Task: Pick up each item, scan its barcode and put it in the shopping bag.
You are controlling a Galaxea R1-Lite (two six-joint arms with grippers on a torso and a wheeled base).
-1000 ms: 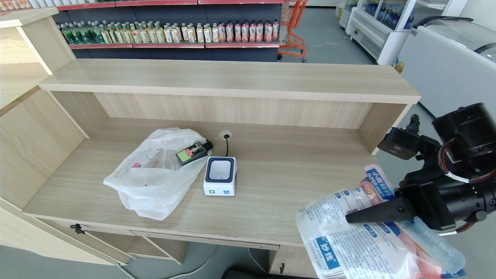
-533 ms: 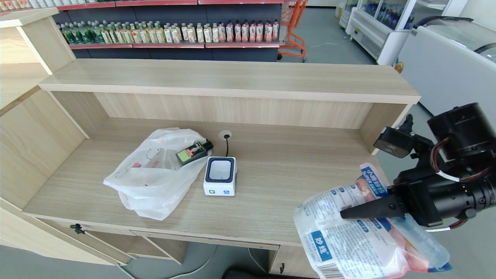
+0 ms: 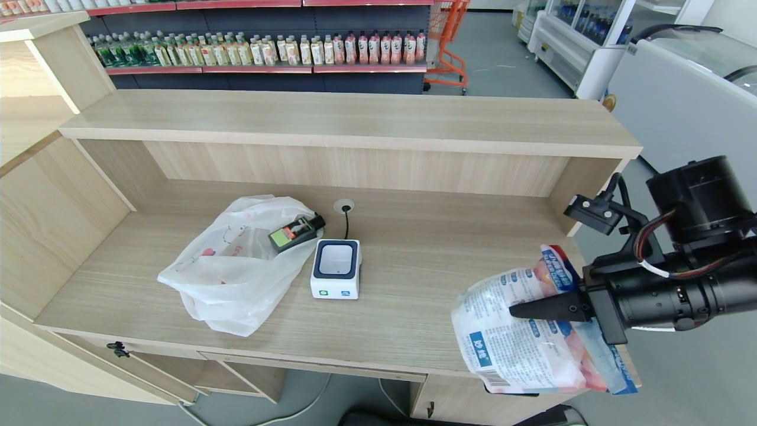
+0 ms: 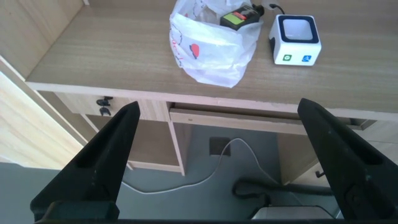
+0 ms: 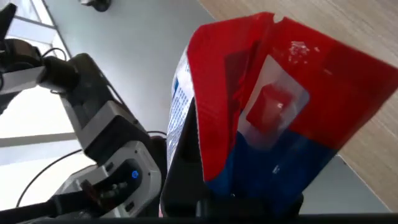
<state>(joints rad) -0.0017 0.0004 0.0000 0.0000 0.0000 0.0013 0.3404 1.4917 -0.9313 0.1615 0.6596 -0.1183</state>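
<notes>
Snack packet [image 3: 508,349] clamped in right gripper [image 3: 523,313].
It hangs over the counter [image 3: 414,278] front edge, at 4 o'clock from the scanner [image 3: 336,268]; shopping bag [image 3: 230,278] lies at the scanner's 9 o'clock. Left gripper [image 4: 219,104] gapes wide, empty.

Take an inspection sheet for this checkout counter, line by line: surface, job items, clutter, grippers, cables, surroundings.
Surface: wooden counter with a raised back ledge.
Job's things: white shopping bag slumped just left of the scanner; green and black item at the bag's mouth; packet held in the air over the counter's front right corner.
Clutter: nothing seen.
Grippers: right gripper shut on the packet; left gripper open and holding nothing, low in front of the counter.
Cables: black cable runs from the scanner's back into a hole in the counter; pale cable lies on the floor underneath.
Surroundings: bottle shelves, orange trolley and freezers behind.
</notes>
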